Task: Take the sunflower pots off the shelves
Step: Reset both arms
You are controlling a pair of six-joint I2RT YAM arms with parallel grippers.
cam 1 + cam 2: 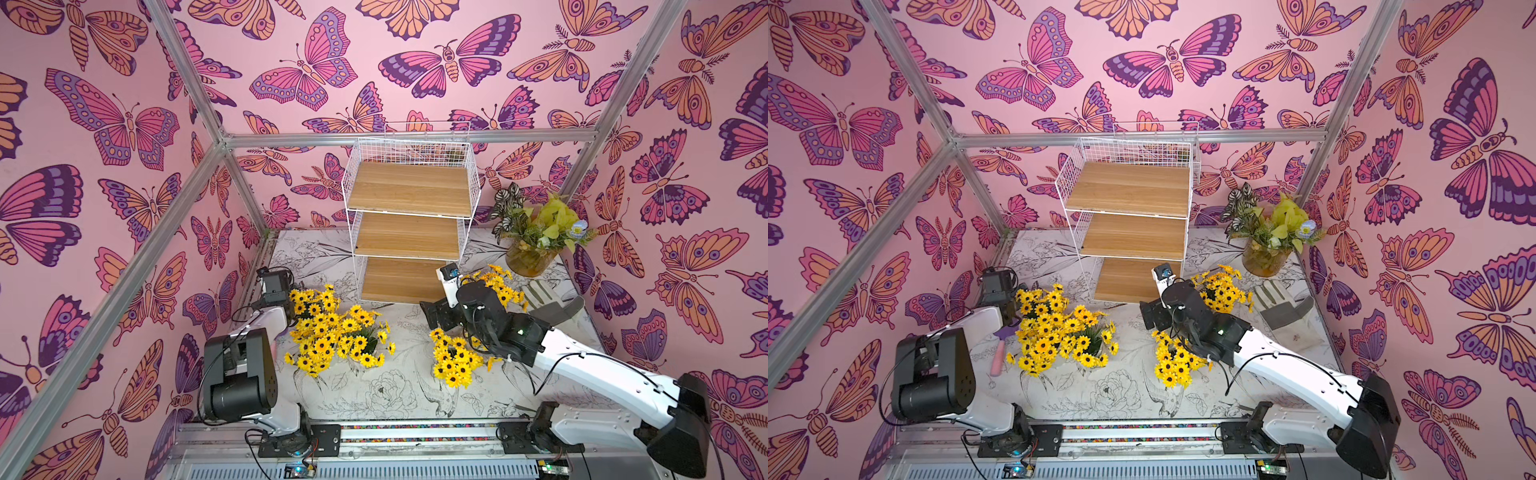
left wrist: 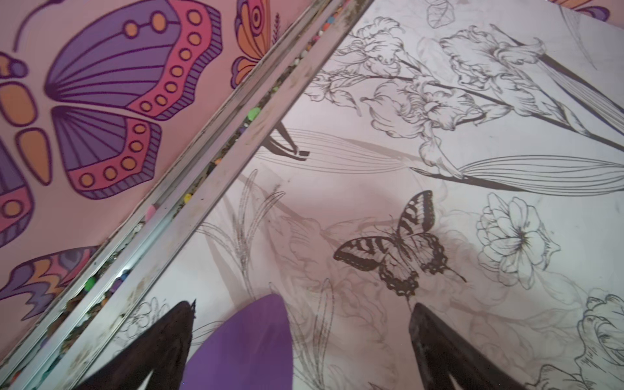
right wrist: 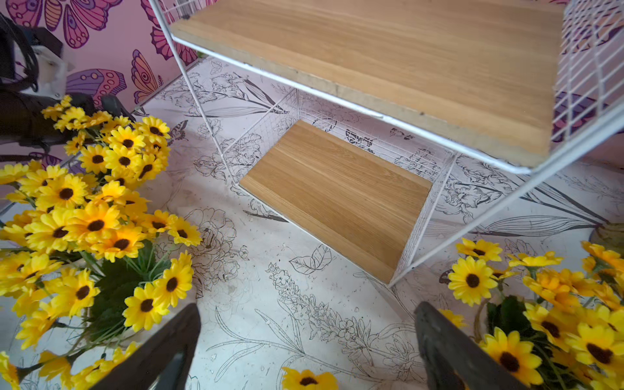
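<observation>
All three wooden boards of the shelves (image 1: 409, 187) are bare in both top views. The sunflower pots stand on the table, mostly hidden under their yellow blooms. Several are clustered at the left (image 1: 328, 332), one is at centre right (image 1: 453, 359), and one is behind the right arm (image 1: 498, 286). My right gripper (image 3: 307, 305) is open and empty over the table in front of the lowest board (image 3: 337, 196), with sunflowers on both sides. My left gripper (image 2: 305, 305) is open near the left wall rail, with a purple trowel blade (image 2: 243, 344) between its fingers.
An amber glass vase of green leaves (image 1: 530, 259) stands at the back right, with a grey and white glove (image 1: 548, 299) in front of it. The trowel's pink handle (image 1: 998, 359) lies under my left forearm. Butterfly walls close in three sides.
</observation>
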